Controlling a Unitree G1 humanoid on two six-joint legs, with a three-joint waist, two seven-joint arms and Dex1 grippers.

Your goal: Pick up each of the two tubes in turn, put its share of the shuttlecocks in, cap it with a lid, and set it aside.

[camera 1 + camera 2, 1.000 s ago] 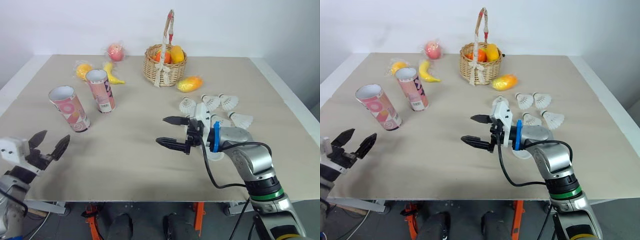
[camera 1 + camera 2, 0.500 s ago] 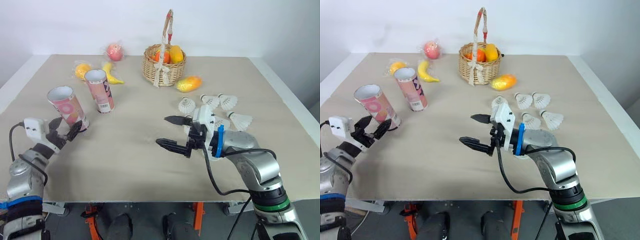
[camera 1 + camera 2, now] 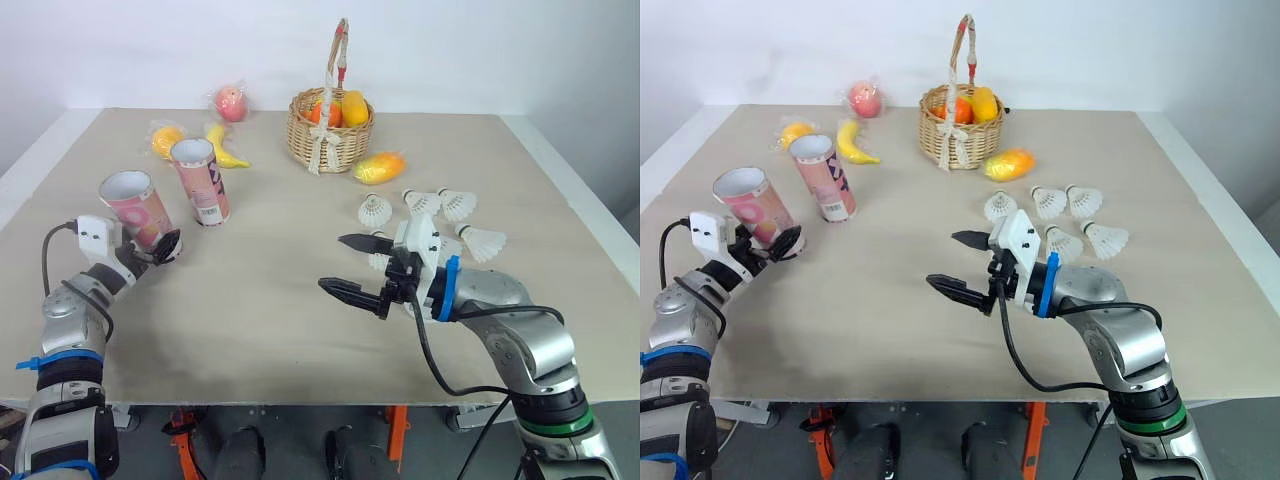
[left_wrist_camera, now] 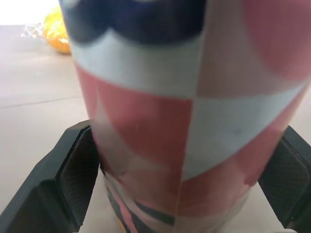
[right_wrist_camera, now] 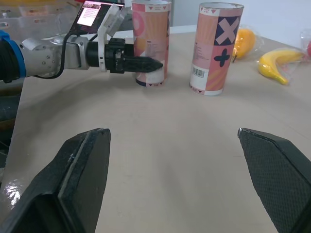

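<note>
Two pink patterned tubes stand open-topped at the table's left: a near one (image 3: 135, 208) and a farther one (image 3: 201, 180). My left gripper (image 3: 150, 248) is open at the near tube's base. In the left wrist view the tube (image 4: 184, 121) stands between the two fingers (image 4: 77, 170), which lie close to its walls. Several white shuttlecocks (image 3: 421, 204) lie at the right. My right gripper (image 3: 332, 262) hovers open and holds nothing over the table's middle, just left of the shuttlecocks. It faces both tubes (image 5: 216, 48).
A wicker basket (image 3: 330, 128) with fruit stands at the back centre, and a yellow mango (image 3: 380, 167) lies beside it. A banana (image 3: 228, 148), an orange (image 3: 165, 140) and an apple (image 3: 230, 103) lie behind the tubes. Bare table stretches between the tubes and the shuttlecocks.
My left gripper has come from the table's front-left edge to the near tube, and its fingers now straddle the base. The right gripper drifted slightly right.
</note>
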